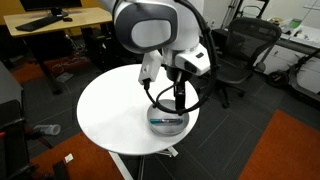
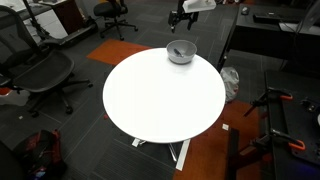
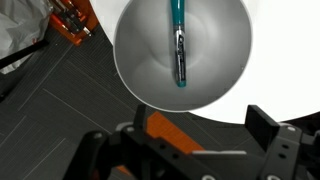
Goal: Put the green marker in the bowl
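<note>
**A:** Wrist view, looking straight down: the green marker (image 3: 180, 45) lies inside the bowl (image 3: 135, 60), against the wall of the hollow, and nothing is holding it.

**B:** And the end effector (image 3: 182, 138)?

**A:** Spread wide. Its two fingers (image 3: 272, 135) stand far apart at the bottom of the wrist view with nothing between them. The marker is ahead of them, towards the top of that picture, and lower down.

**B:** How does its long axis run?

**A:** Nearly straight up and down the wrist view. One teal end is at the far rim and the other is down at the middle of the hollow. So it runs across the line joining the two fingers, not along it.

**B:** Do the outside cameras agree?

**A:** In an exterior view the end effector (image 1: 180, 98) hangs above the bowl (image 1: 167, 124), which sits near the edge of the round white tabletop (image 1: 110, 115). In an exterior view from across the room the bowl (image 2: 181, 54) shows small at the tabletop's far rim, and the marker there is too small to be sure of.

**B:** So where does the task stand?

**A:** I judge it done: marker in the bowl, jaws free. The coming move turns on the marker lying below and slightly ahead of the tool. A straight lift should clear it, and a sideways move at this height should clear the bowl's rim too.
</note>
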You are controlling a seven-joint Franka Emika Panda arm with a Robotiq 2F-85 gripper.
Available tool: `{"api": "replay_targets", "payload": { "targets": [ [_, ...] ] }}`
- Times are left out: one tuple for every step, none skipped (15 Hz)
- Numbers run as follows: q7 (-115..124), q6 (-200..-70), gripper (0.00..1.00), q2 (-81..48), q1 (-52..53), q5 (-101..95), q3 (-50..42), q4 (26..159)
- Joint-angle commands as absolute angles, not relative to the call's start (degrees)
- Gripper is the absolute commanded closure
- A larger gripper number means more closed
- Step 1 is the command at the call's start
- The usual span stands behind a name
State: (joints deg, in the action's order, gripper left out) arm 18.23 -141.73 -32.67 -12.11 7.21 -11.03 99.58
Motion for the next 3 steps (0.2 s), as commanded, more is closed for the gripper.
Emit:
{"api": "replay_targets", "payload": {
  "targets": [
    [18.0,-141.6,0.00,-32.8,-11.9,7.5,-11.3,99.4],
    [18.0,-141.6,0.00,-32.8,-11.9,7.5,-11.3,99.5],
    [18.0,-141.6,0.00,-32.8,-11.9,7.5,-11.3,99.5]
  ]
}}
